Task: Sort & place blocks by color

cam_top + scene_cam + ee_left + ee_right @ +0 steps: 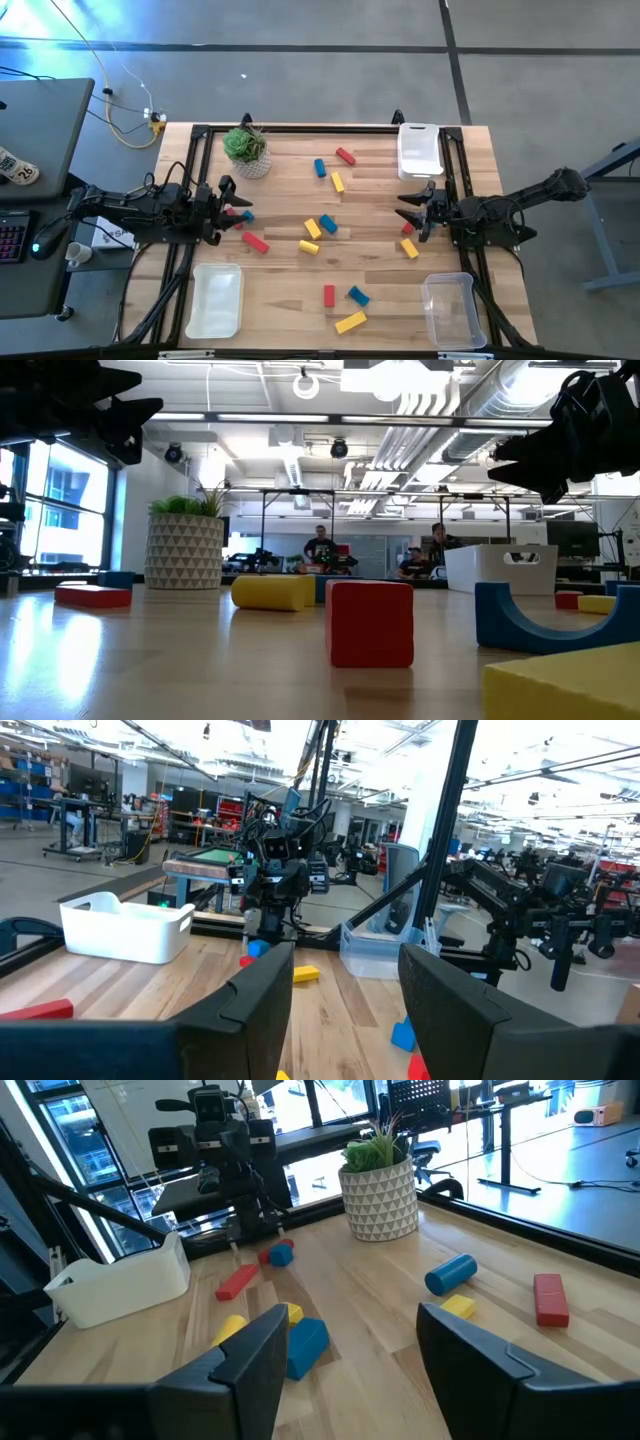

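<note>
From above, red, blue and yellow blocks [318, 228] lie scattered across the middle of the wooden table [290, 280], with the left gripper [232, 201] at the left edge beside a potted plant [246, 150] and the right gripper [418, 212] at the right edge near a white tray [419, 150]. At table height, a red block [370, 622] stands near, a yellow cylinder [273, 592] behind it. Each wrist view shows its own fingers parted and holding nothing.

Red blocks [255, 242]: about five. Blue blocks [358, 295]: five. Yellow blocks [350, 321]: five. Trays [215, 300]: three. Plant [246, 150]: one.
</note>
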